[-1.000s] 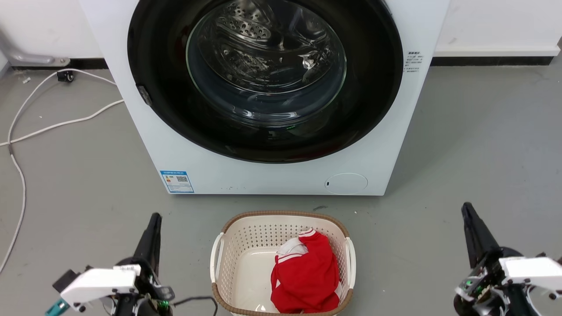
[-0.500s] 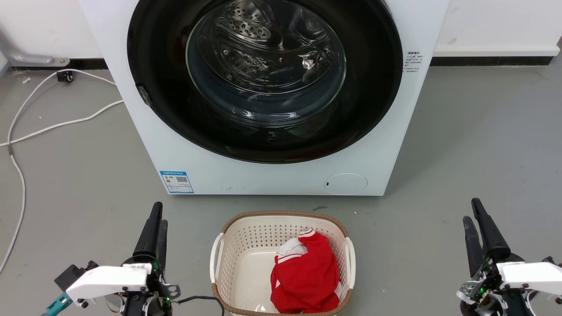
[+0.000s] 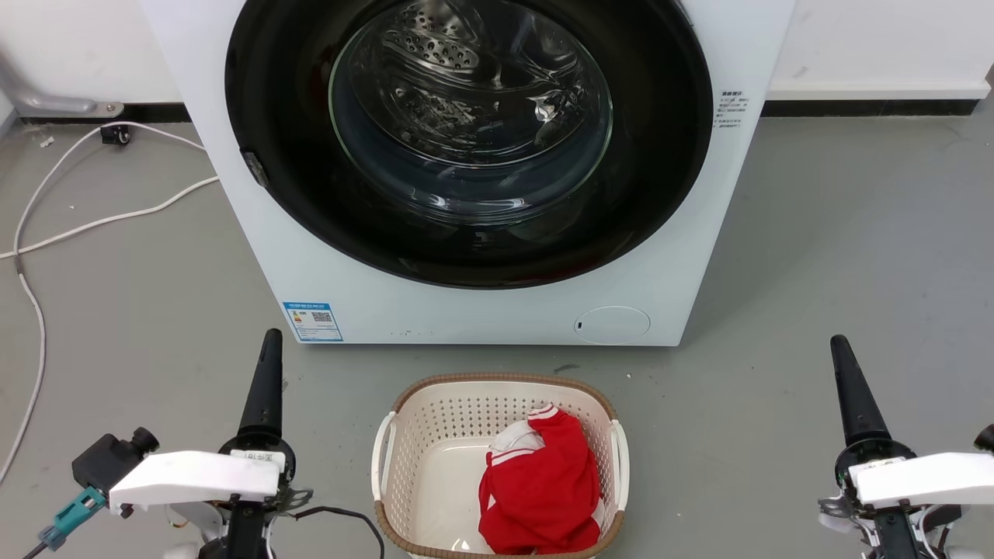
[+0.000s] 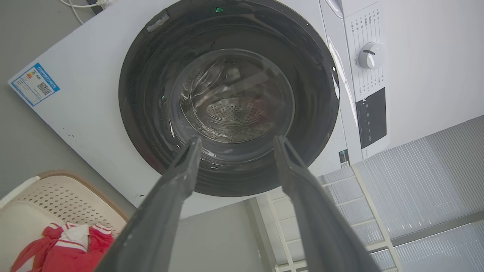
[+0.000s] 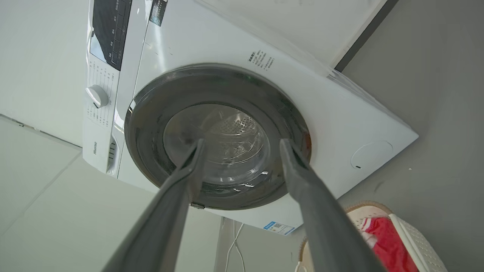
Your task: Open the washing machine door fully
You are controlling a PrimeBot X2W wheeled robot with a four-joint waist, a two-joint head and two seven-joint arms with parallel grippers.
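The washing machine door (image 3: 470, 132) is a round glossy black ring around a bulging glass window, lying shut and flush against the white washer (image 3: 481, 314). It also faces me in the left wrist view (image 4: 227, 102) and in the right wrist view (image 5: 217, 130). My left gripper (image 3: 271, 341) hovers low at the left, well short of the washer, seen edge-on. Its wrist view shows the left gripper (image 4: 235, 140) open with nothing between the fingers. My right gripper (image 3: 839, 345) hovers at the far right, likewise away from the door, and the right gripper (image 5: 240, 142) is open and empty.
A cream laundry basket (image 3: 388, 442) sits on the grey floor in front of the washer, holding a red and white garment (image 3: 543, 489). White cables (image 3: 31, 310) trail over the floor at the left. The control dial (image 4: 370, 54) sits on the washer's top panel.
Both wrists have rolled, so each gripper now shows edge-on as one finger in the head view, tips a little further forward. The door has not moved.
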